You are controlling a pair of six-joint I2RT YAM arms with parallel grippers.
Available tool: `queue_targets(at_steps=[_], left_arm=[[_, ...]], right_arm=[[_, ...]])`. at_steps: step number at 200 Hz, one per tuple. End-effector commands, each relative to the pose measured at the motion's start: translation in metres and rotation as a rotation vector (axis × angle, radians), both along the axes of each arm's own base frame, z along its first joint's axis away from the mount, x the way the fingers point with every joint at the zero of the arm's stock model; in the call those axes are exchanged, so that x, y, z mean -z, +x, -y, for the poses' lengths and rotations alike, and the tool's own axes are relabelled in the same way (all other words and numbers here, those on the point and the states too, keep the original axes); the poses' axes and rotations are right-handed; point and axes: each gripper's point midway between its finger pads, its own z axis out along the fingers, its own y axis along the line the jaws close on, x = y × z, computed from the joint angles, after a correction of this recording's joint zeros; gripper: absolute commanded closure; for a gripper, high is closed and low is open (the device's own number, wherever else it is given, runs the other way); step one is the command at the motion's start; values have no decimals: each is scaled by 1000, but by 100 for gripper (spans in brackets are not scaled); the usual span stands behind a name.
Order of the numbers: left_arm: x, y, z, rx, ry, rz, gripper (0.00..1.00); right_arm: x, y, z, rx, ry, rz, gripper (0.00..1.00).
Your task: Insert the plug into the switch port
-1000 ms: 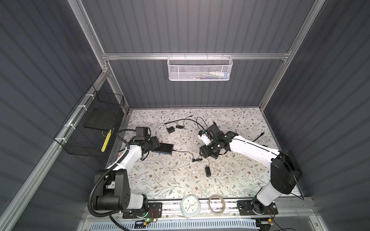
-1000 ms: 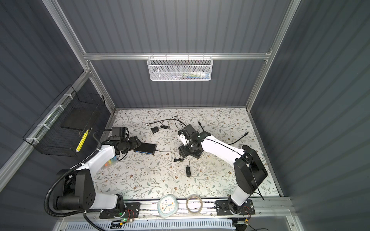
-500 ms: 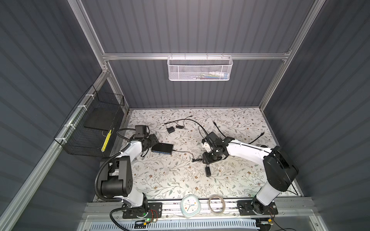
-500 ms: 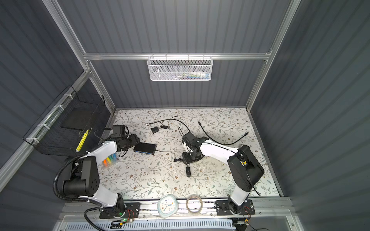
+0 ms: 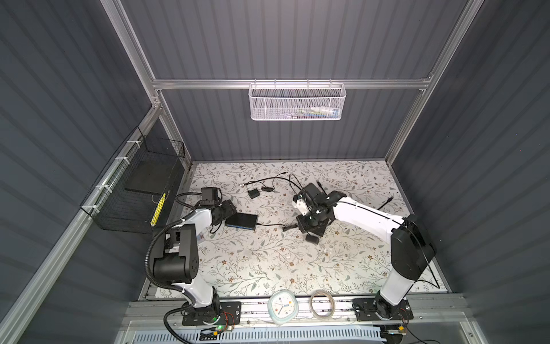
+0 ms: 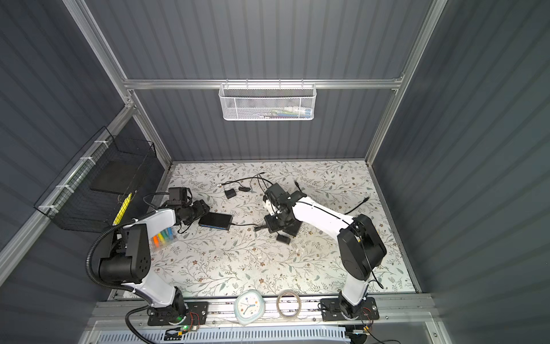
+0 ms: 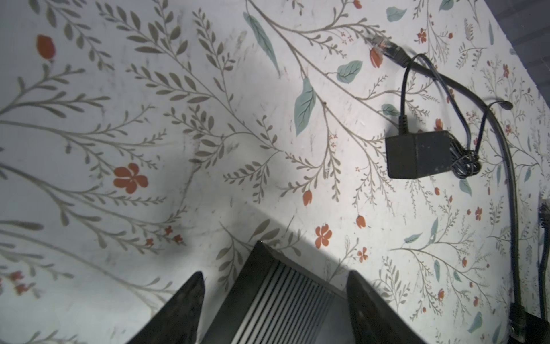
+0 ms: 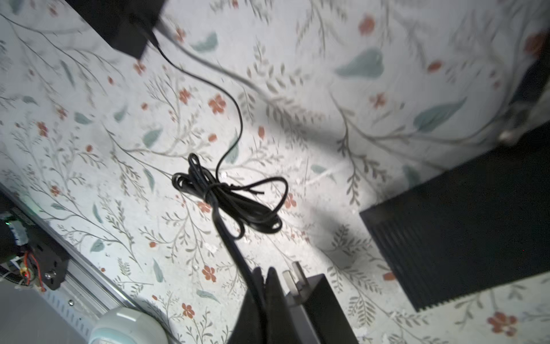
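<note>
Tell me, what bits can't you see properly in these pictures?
- Switch port: too small in both top views. In the left wrist view the black box, straddled by the open left gripper, is cut off by the bottom edge.
- Plug: in the right wrist view the thin black cable runs into the shut right gripper, and its end is hidden.
- White mesh basket: contents too small behind the mesh in both top views.
</note>
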Motion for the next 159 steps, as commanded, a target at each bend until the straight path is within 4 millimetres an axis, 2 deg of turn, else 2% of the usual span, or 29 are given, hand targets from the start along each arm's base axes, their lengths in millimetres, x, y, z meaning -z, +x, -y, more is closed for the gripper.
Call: queue_targets(at_steps=[1, 26, 63, 77, 107, 124, 143, 159], left_arm=[[0, 7, 8, 31, -38, 18, 25], [4, 5, 11, 51, -46, 13, 25], [7, 3, 14, 73, -54, 15, 25], [9, 3, 18, 83, -71, 14, 25], [10, 3, 22, 91, -97, 18, 26], [12, 3, 23, 92, -103, 19, 27], [12, 4, 25, 92, -120, 26, 27], [12, 4, 25, 94, -123, 25, 28]], right_arm=[[-2, 20, -3, -84, -86, 60, 100], [-11, 59, -37, -120, -56, 115, 100], [-10, 113, -87, -140, 5, 168, 100], [-11, 124, -106, -135, 63, 166, 100], [-1, 133, -138, -118, 178, 131, 100], [7, 130, -154, -124, 223, 118, 100], [20, 118, -175, -174, 282, 94, 100], [34, 111, -183, -184, 279, 65, 100]])
